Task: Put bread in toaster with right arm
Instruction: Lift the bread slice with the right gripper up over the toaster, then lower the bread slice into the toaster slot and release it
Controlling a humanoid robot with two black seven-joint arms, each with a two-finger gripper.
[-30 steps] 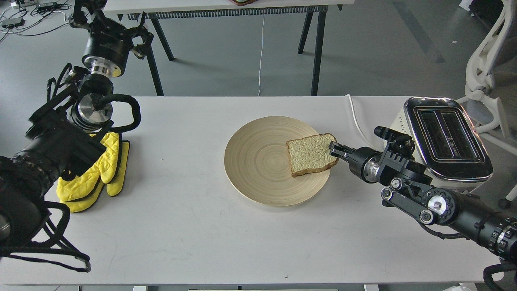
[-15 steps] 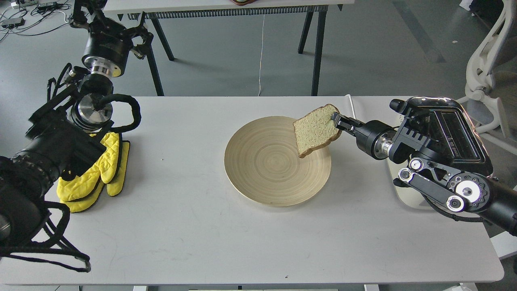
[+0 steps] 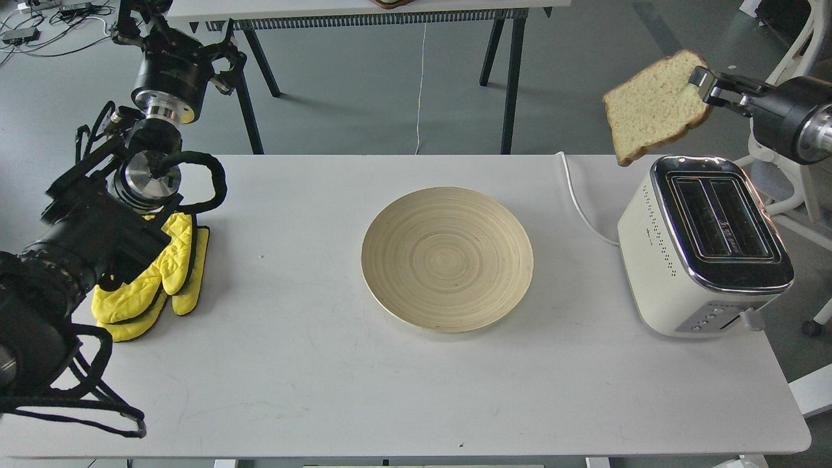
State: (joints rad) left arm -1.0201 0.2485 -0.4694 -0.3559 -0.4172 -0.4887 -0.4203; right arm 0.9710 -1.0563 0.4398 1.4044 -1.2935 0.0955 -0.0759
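My right gripper [image 3: 703, 84] is shut on the right edge of the bread [image 3: 655, 105], a pale slice with a brown crust. It holds the slice tilted in the air, above and just behind the far end of the toaster [image 3: 702, 244]. The cream-white toaster stands at the table's right edge with its two slots facing up and empty. Most of the right arm is out of view past the right edge. My left gripper [image 3: 224, 57] is raised at the far left, seen dark and small.
A round wooden plate [image 3: 447, 257] lies bare at the table's middle. Yellow mitts [image 3: 159, 276] lie at the left under my left arm. The toaster's white cord [image 3: 578, 201] runs off the table's back edge. A white chair [image 3: 790, 97] stands at the right.
My right gripper has lifted the bread off the plate and carried it up and to the right, to above the toaster's far end. The left arm has not moved.
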